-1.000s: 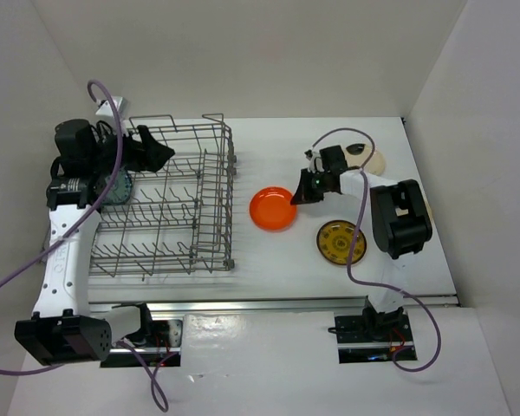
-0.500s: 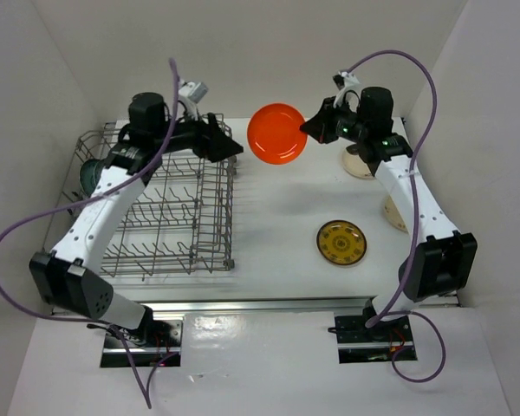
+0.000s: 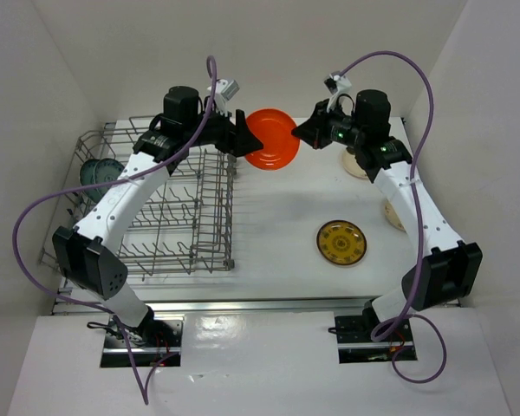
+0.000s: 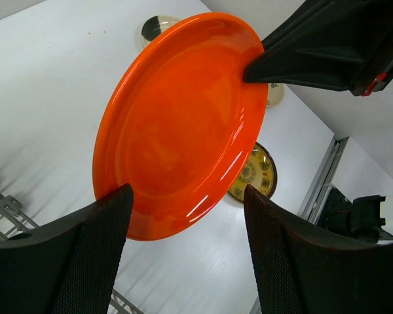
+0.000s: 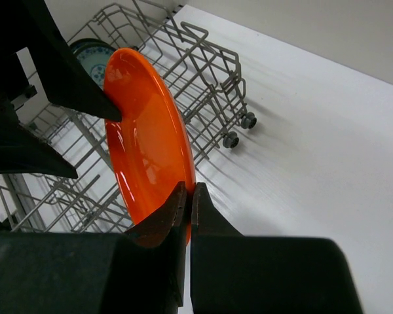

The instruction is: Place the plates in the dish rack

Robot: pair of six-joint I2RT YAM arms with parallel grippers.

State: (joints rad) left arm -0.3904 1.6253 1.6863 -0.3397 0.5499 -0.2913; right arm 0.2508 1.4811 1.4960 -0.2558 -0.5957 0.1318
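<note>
The plain orange plate (image 3: 273,139) hangs on edge in the air just right of the dish rack (image 3: 165,208). My right gripper (image 3: 299,133) is shut on its right rim; the pinch shows in the right wrist view (image 5: 188,190). My left gripper (image 3: 245,139) is open, its jaws standing either side of the plate's left rim (image 4: 183,124). Two blue-green plates stand in the rack's left side. The yellow-brown plate (image 3: 341,243) lies flat on the table. Two cream plates (image 3: 360,162) (image 3: 393,214) lie partly hidden under my right arm.
The rack's upright tines and right wall (image 5: 203,65) are close under and beside the held plate. White walls enclose the table at back and sides. Purple cables loop over both arms.
My left arm has swung right from the rack, and its open jaws now flank the orange plate's left rim. My right gripper has lifted the plate off the table.
</note>
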